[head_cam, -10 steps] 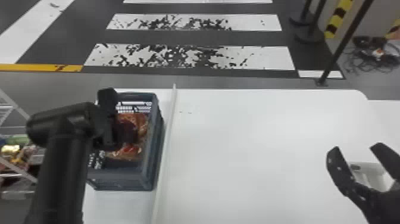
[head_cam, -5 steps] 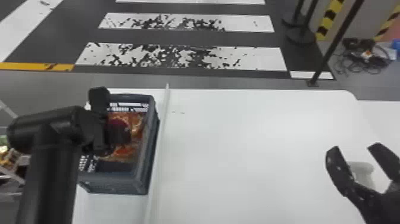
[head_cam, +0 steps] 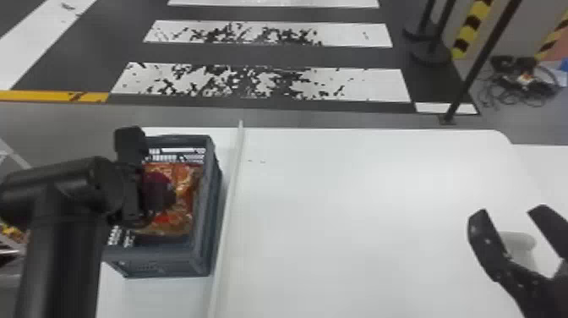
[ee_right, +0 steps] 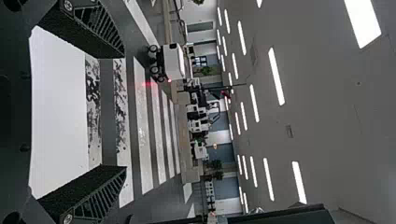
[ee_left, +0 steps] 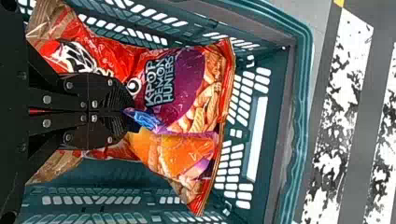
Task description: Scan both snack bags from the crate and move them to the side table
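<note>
In the head view my left gripper (head_cam: 158,196) reaches over the grey crate (head_cam: 200,253) and overlaps the red and orange snack packaging (head_cam: 184,177) inside. The left wrist view has the left gripper (ee_left: 130,112) with its two fingers together, pinching the middle of a red snack bag (ee_left: 212,70); the film puckers at the tips. The crate's mesh wall (ee_left: 275,140) surrounds the bag. Whether a second bag lies beneath, I cannot tell. At the right, my right gripper (head_cam: 513,211) is parked open, also in the right wrist view (ee_right: 123,112), with a pale object (head_cam: 520,245) showing between its fingers.
A raised white strip (head_cam: 228,211) runs beside the crate and divides it from the broad white tabletop (head_cam: 359,211). Beyond the table's far edge stands a dark post (head_cam: 477,67) on the floor. A wire rack (head_cam: 12,241) is at the far left.
The left arm has shifted a little left relative to the crate, and more of the packaging shows beside its gripper. The whole head view has shifted slightly. The right gripper remains open.
</note>
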You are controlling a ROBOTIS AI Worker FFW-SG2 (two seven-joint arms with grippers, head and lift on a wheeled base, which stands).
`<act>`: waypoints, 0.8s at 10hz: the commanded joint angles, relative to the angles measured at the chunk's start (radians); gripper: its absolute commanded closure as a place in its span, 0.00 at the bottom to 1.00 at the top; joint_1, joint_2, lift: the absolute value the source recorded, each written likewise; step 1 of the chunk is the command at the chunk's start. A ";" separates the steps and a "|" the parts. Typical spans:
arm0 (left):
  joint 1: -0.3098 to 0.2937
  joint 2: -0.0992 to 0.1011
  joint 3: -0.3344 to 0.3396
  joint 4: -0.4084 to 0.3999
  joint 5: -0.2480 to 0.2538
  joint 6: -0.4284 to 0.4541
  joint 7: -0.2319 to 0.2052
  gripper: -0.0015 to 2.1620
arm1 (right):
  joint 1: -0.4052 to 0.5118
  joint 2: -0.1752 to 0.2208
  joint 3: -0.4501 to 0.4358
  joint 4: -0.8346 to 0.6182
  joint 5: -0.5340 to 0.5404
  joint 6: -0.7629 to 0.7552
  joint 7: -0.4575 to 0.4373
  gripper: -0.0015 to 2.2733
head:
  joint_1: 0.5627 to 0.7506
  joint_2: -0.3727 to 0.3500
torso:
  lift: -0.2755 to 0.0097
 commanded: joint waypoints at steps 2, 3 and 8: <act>0.025 0.005 0.019 -0.058 0.020 0.036 -0.005 0.91 | 0.000 0.000 0.003 -0.001 0.000 0.000 0.000 0.03 | 0.70 0.59 | 0.86; 0.036 0.002 0.007 -0.102 0.033 0.061 -0.001 0.91 | -0.002 0.000 0.005 -0.001 0.000 0.000 0.000 0.03 | 0.70 0.60 | 0.86; 0.059 -0.015 -0.036 -0.197 0.022 0.116 0.010 0.91 | 0.008 -0.006 -0.017 -0.014 -0.032 0.003 0.002 0.03 | 0.70 0.52 | 0.86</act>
